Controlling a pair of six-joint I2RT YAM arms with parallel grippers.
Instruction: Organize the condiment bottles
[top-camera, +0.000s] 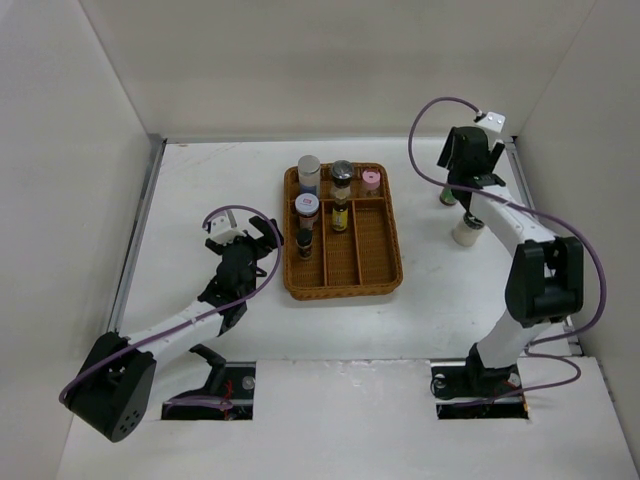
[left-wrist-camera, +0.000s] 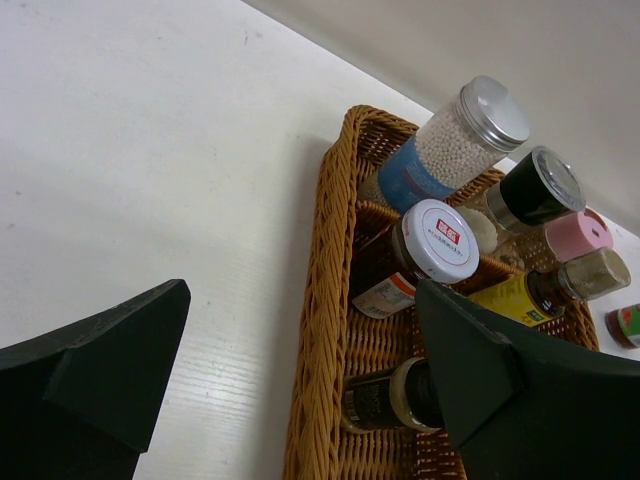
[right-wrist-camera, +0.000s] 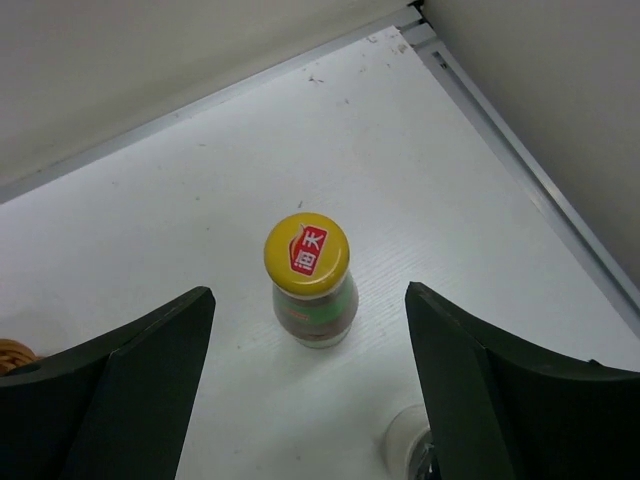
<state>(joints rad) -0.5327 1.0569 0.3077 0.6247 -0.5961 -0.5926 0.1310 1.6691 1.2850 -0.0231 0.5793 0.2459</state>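
While the yellow-capped bottle (right-wrist-camera: 307, 255) stands upright on the table (right-wrist-camera: 180, 190) at the far right, I see my right gripper (right-wrist-camera: 308, 292) with its jaws spread wide to either side of it, not touching. Six more bottles (top-camera: 341, 215) sit in the wicker tray (top-camera: 390, 270), and my left gripper (left-wrist-camera: 300, 300) gapes wide just beside its left rim.

Left gripper (left-wrist-camera: 300, 300) hangs wide open, one finger over the bare table (left-wrist-camera: 150, 150), the other over the wicker tray (left-wrist-camera: 335, 340). In the tray, a silver-capped bead jar (left-wrist-camera: 450, 145) at the far end, a black-capped jar (left-wrist-camera: 535, 190) beside it, a pink cap (left-wrist-camera: 578, 235) next along, then a red-and-white-capped jar (left-wrist-camera: 430, 245) and a yellow bottle (left-wrist-camera: 545, 290). Nearest, a dark bottle (left-wrist-camera: 385, 400) sits partly hidden behind the right finger.
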